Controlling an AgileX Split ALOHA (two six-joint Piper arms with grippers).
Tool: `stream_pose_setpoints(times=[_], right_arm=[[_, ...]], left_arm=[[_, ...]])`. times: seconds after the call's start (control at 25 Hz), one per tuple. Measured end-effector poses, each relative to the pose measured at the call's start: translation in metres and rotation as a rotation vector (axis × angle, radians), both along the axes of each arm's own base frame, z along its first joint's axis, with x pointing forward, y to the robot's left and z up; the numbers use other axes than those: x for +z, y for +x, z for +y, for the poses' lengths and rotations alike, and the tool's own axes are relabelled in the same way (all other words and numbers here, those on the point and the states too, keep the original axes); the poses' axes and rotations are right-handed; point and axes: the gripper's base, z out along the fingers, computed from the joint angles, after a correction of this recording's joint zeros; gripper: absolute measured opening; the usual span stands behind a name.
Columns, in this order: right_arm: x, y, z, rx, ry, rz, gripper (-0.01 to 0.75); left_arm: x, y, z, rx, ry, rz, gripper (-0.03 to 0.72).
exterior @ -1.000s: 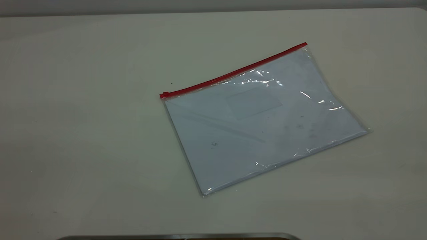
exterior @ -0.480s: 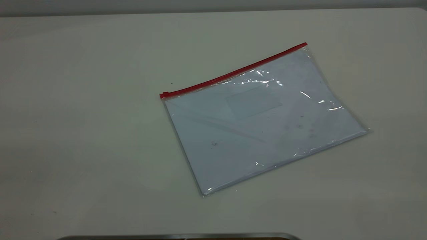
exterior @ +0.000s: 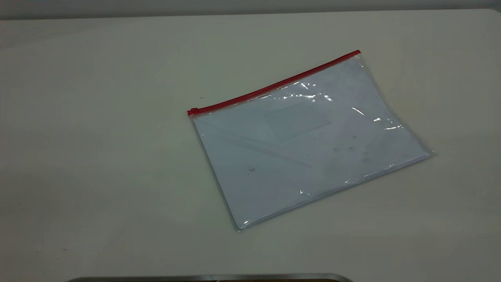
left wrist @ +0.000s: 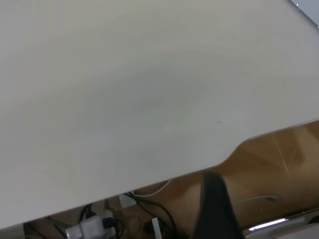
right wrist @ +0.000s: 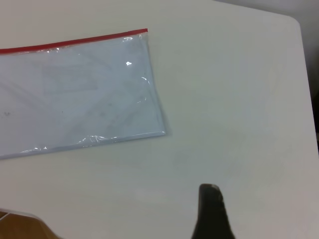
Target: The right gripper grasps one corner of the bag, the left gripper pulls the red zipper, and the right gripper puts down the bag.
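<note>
- Clear plastic, the bag [exterior: 309,145] is lying flat on the pale surface [exterior: 98,156], right of centre in the exterior frame and turned at a slant.
- The red zipper [exterior: 274,84] is running along the bag's upper edge, climbing from middle left toward the upper right, with its small slider tab [exterior: 192,111] sitting at the left end.
- The corner of the bag [exterior: 358,53] at the zipper's right end is resting on the surface, untouched; the right wrist view is showing it too [right wrist: 144,33].
- The right gripper [right wrist: 212,211] is showing only a dark finger tip at the lower edge of its wrist view, well apart from the bag; whether it is released or clenched cannot be told.
- The left gripper [left wrist: 214,209] is showing one dark finger beyond the surface's edge, over cables; its state cannot be told either.
</note>
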Motion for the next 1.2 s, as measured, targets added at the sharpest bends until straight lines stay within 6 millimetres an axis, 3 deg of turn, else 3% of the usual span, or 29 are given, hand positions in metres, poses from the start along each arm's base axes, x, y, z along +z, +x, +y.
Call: stream_pose_setpoints(times=[0.96,1.2], right_arm=[[0.0000,0.0000,0.0000,0.000,0.000,0.000,0.562],[0.0000,0.0000,0.0000,0.000,0.000,0.000,0.562]], left_arm=[[-0.0013,-0.0008,-0.0070,-0.052,-0.054,0.011,0.588],[-0.0011,-0.0027,-0.0052,0.111,-0.063,-0.009,0.588]])
